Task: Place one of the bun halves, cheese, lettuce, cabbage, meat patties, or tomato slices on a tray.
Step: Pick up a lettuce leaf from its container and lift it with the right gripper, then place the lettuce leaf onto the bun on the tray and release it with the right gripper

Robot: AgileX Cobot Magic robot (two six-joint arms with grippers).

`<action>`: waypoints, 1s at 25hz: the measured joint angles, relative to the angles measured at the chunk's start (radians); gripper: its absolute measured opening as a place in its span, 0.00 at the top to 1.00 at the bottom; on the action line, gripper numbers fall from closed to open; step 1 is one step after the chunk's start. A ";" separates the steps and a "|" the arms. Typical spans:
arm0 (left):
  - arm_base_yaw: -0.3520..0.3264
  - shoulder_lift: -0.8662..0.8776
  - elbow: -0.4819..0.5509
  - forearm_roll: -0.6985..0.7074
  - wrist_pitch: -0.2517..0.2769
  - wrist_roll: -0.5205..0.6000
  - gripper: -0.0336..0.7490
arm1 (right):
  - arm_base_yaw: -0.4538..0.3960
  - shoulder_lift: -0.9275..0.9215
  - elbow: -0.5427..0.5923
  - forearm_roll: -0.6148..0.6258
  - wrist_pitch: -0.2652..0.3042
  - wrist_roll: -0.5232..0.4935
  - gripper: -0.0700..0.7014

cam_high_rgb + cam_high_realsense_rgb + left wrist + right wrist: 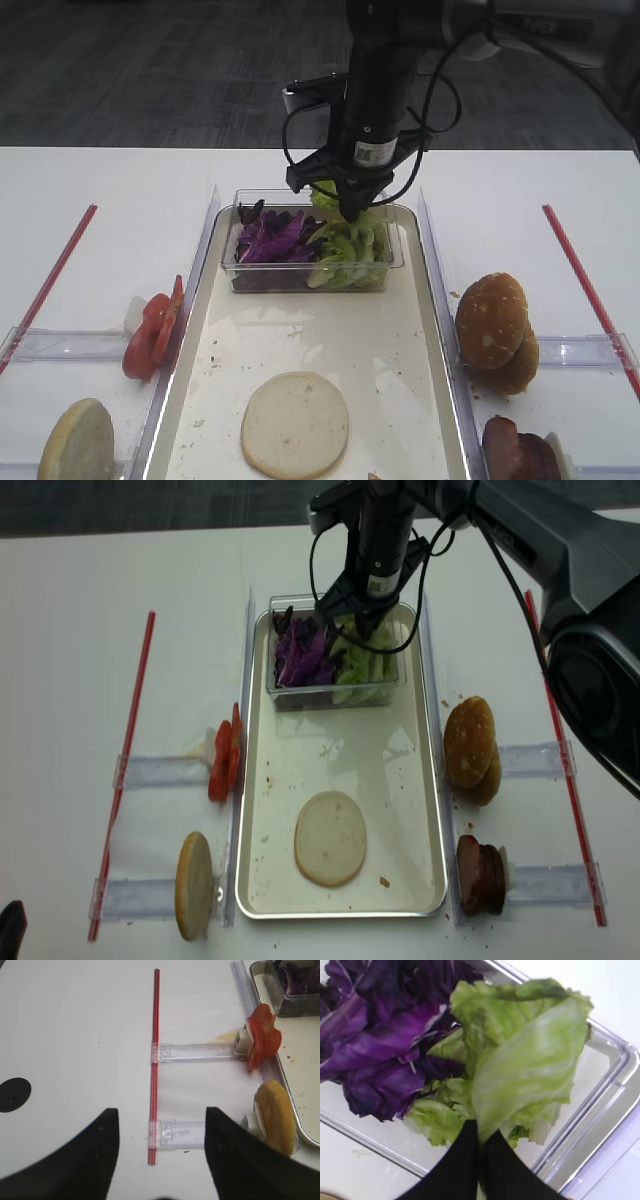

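Lettuce (530, 1070) pinched between the closed fingers of the right gripper (481, 1145), above the clear container (310, 278) at the far end of the tray (430, 300). Wrist view shows both black fingertips meeting on the base of a pale-green leaf, leaf standing up above the pile. Purple cabbage (272, 240) fills the left half of the same container, green leaves the right half, touching each other in the middle. Right arm comes down from the top of the overhead views, gripper above the container's right side.

Bun half (295, 424), pale cut face up, lies flat on the tray liner near the front edge, well apart from the container. Crumbs scattered on the liner.

Tomato slices (152, 328) stand on edge in a clear holder just left of the tray. Another bun half (76, 440) stands upright in the holder nearer the front left. Right of the tray: stacked bun tops (497, 330) in a holder, meat patties (518, 448) in the one nearer the front. Red strips (50, 280) lie along both outer sides of the white tabletop (120, 200).

Left gripper (162, 1150) open, fingers spread wide, holding nothing, hovering over the tabletop left of the tray beside the holders.
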 joint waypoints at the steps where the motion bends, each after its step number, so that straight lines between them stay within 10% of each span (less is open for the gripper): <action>1: 0.000 0.000 0.000 0.000 0.000 0.000 0.46 | 0.000 -0.005 0.000 0.000 0.000 0.000 0.88; 25: 0.000 0.000 0.000 0.000 0.000 0.000 0.46 | 0.008 -0.206 0.329 0.076 -0.002 -0.047 0.88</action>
